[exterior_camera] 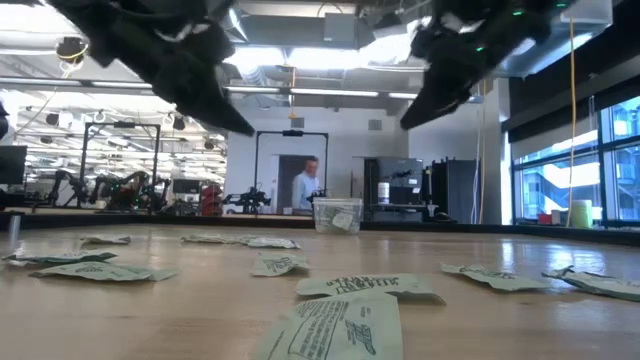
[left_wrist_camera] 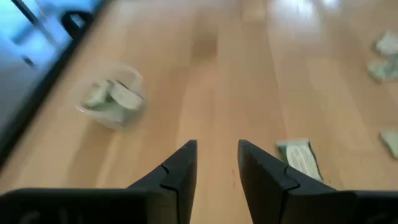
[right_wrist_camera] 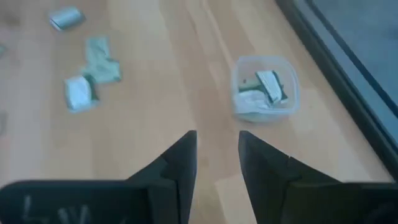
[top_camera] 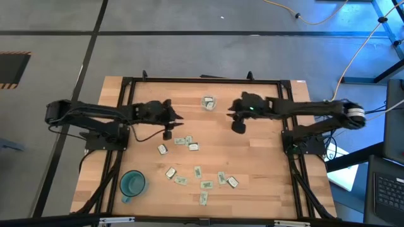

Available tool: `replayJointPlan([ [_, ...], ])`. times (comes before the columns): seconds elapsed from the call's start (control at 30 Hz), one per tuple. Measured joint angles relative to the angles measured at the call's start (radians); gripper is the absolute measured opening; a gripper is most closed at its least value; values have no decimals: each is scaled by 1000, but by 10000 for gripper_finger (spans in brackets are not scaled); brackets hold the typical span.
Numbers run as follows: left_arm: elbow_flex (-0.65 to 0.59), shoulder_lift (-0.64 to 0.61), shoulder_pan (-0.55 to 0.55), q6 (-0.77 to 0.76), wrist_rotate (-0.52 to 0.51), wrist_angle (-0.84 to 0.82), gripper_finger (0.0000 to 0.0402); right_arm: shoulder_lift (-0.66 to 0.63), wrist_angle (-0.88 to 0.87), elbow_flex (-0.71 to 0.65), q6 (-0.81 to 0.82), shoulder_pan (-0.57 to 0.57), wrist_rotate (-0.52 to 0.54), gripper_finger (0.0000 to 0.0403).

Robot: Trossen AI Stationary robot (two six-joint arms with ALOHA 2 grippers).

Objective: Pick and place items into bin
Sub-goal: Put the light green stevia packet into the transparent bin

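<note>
Clear plastic bin (top_camera: 208, 103) holds packets; left gripper (top_camera: 169, 126) and right gripper (top_camera: 235, 117) hover beside it, fingers apart, empty.

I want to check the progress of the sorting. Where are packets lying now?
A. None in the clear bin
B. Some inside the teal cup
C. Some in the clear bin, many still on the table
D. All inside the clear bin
C: the clear bin holds a few packets, while many packets still lie on the table.
</note>
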Motion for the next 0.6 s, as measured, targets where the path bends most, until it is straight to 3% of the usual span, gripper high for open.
replayJointPlan([
  [0.23, 160, 261, -29, -24, 32, -260, 129, -114, 123, -104, 42, 51, 1, 123],
  [0.6, 300, 507, -48, -52, 60, -270, 124, -104, 129, -113, 10, 58, 1, 123],
])
